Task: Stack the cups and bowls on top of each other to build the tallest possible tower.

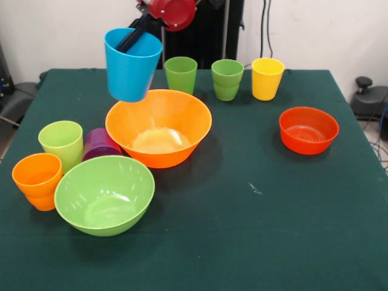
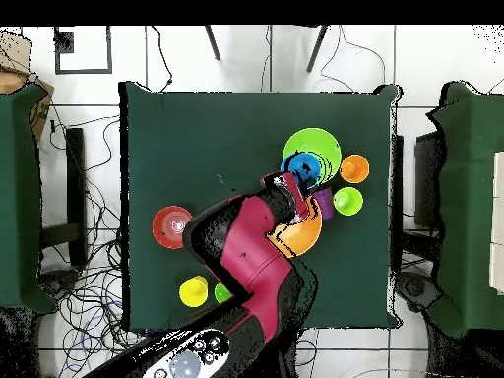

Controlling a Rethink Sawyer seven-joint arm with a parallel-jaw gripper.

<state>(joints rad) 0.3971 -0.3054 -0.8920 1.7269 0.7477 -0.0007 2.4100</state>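
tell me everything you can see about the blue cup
The blue cup is a plain, glossy tumbler that looks like plastic, slightly tapered toward its base. It hangs in the air, mouth up and tilted, clear of the table. The gripper reaches into its open mouth, with a dark finger inside against the wall. In the front view it sits above the far left rim of the large orange bowl, not touching it. In the overhead view the cup shows as a blue ring at the arm's tip.
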